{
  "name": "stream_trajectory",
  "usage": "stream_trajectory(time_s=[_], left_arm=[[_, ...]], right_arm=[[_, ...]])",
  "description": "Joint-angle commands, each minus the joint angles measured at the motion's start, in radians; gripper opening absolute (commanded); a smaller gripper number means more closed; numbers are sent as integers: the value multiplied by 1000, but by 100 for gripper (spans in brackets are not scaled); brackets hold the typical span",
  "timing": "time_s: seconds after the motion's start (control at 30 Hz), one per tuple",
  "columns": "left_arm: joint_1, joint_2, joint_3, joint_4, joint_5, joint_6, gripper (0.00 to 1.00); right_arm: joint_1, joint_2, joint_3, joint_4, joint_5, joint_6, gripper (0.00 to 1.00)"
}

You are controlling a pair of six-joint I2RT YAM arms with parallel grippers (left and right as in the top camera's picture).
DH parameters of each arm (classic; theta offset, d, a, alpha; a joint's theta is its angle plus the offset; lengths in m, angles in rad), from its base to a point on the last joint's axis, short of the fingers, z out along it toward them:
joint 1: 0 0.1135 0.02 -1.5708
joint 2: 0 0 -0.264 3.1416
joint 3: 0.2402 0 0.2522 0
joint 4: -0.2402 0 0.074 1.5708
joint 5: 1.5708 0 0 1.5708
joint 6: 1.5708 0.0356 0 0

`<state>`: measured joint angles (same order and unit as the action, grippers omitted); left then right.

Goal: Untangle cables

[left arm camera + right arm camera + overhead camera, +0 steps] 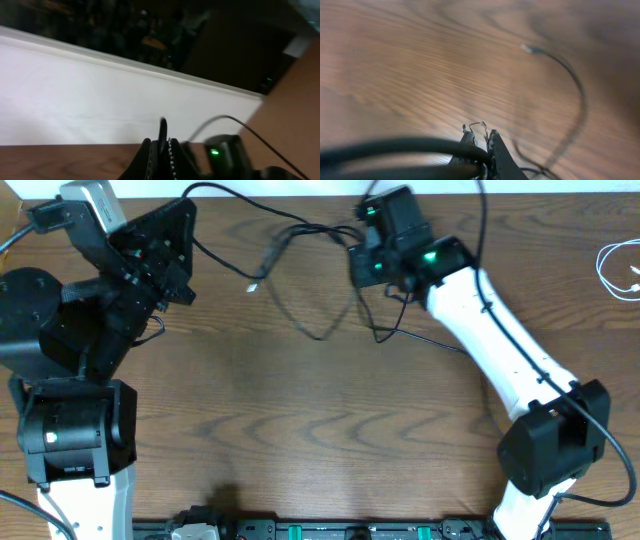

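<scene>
You're clamping the left gripper (162,150) and right gripper (480,137) shut on light, limp, thin cables (300,226), with the plug (253,286) hanging free.

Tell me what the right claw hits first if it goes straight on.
Likely bare table; the right claw aims at wood. The black cable curves off to the right of that line, depth unclear.

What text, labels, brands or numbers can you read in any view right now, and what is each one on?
None: no view shows readable text.
Right arm: green lights only, no lettering visible.
Rail along the bottom of the overhead view: green marks, too small to read.
Black cables and white cable: no print visible.
Both wrist views: too blurred to show any print.
</scene>
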<state>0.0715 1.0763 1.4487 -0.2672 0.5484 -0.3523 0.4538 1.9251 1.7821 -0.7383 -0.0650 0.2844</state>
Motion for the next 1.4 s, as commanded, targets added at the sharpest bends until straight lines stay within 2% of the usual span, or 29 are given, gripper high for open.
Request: stream_trajectory(time_s=[0.0,0.23,0.33,0.47,0.53,0.67,0.77,0.9,1.1,1.27,1.37], left_arm=[[16,-13,13,15,-222,85,7],[87,-11,13,4,-515,221,7],[117,-10,13,-9,-565,231,7],[135,-4,13,-61,-544,233,7],[135,10,13,-90,-488,233,7],[135,57,12,-126,-356,232,7],[135,101,12,-148,-249,232,8],[135,156,12,-171,-146,232,7],[135,187,12,-226,-114,233,7],[135,193,12,-249,-114,233,7],[135,193,12,-256,-114,233,7]], right_arm=[[-103,24,-56,-76,81,83,1],[-271,24,-238,-117,49,87,1],[-327,24,-287,-118,34,89,1],[-378,24,-307,-103,-173,-15,1],[-372,24,-307,-92,-241,-66,1],[-325,24,-287,-77,-302,-82,1],[-264,23,-192,-85,-323,-107,1],[-184,23,51,-119,-322,-125,1],[-141,24,402,-114,-322,-115,1],[-124,24,529,-63,-320,-33,1],[-113,24,536,-21,-309,88,1]])
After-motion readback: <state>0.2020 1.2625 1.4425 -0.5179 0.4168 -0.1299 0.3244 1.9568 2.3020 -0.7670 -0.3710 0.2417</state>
